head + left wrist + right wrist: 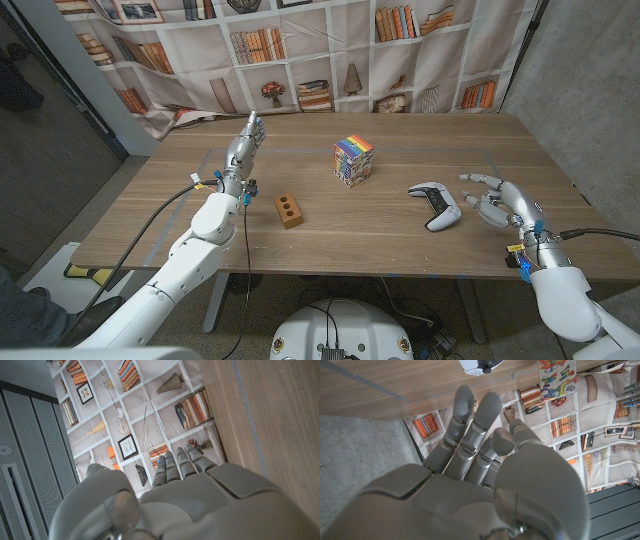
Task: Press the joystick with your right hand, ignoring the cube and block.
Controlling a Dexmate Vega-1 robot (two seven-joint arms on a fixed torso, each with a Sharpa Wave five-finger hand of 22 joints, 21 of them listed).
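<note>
On the right side of the wooden bench [330, 215] lies a white game controller [436, 204] with dark joysticks, its grips pointing to the left. The right hand [500, 203] hovers just beside it, on its outer side, fingers spread and reaching toward the controller without touching it; it holds nothing. In the right wrist view the same hand [485, 460] shows from behind, fingers stretched out and slightly apart, with the edge of the controller [477, 365] beyond the fingertips.

Near the middle of the bench stands a cube [352, 160] covered in many colours, well apart from the controller. Closer to the robot and to the left of the cube lies a small brown block [289, 210] with three holes in its top.

The left hand [243, 148] is raised over the left part of the bench, fingers straight and close together, gripping nothing. Behind the bench hangs a backdrop [330, 50] printed with bookshelves.
</note>
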